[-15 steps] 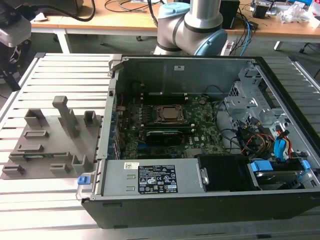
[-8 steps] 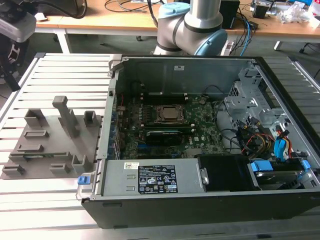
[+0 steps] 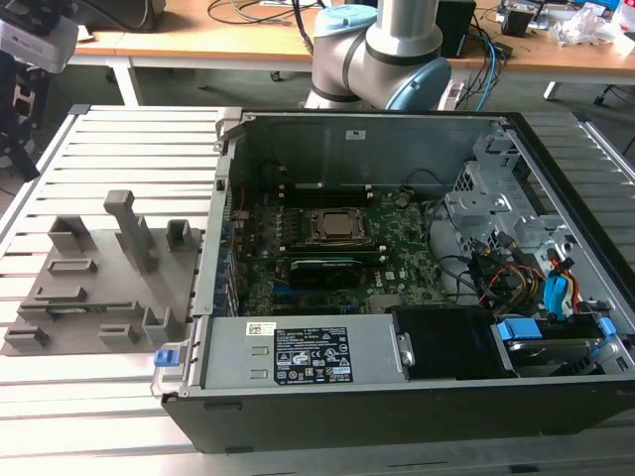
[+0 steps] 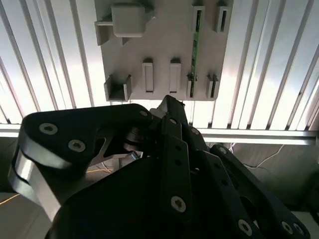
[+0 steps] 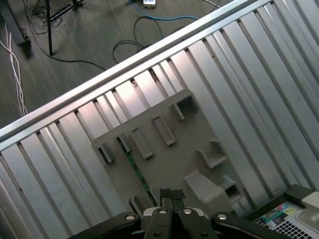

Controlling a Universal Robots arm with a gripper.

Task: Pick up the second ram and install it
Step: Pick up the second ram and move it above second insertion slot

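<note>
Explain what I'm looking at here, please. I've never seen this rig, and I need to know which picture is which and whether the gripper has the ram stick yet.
The machine is two robot arms. The exterior view shows one arm's base behind an open computer case, which stands on a slatted metal table. On that view's left lies a gray holder plate with upright blocks.

The two wrist views come from cameras riding one on each arm. They look past the grippers down at that plate. The second ram, a thin green stick, rests in slotted blocks on the plate in both wrist views.

The grippers hang above the plate, fingertips together with nothing between them, so the stick is not yet picked up.
</note>
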